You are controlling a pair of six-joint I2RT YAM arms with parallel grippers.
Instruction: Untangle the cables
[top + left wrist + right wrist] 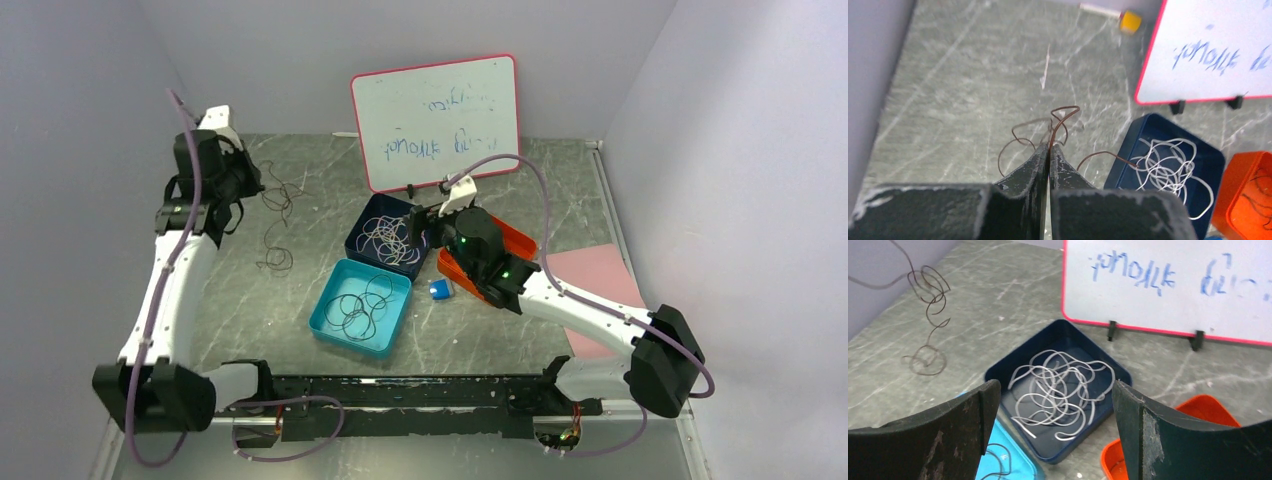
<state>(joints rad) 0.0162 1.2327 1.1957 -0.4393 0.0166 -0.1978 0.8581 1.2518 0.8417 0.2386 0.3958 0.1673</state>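
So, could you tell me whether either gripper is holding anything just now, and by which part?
The left gripper is shut on the brown cable, pinching one of its loops at the tips. The right gripper is open and holds nothing.

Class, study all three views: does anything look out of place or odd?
Yes: the thin brown wiry cable hangs in loose loops from the shut left gripper, outside every tray, over the grey marbled table, while the white cables lie in the navy square tray.

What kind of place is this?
Probably a robotics lab test cell: plain walls box in a marbled tabletop, with a handwritten whiteboard propped behind coloured trays.
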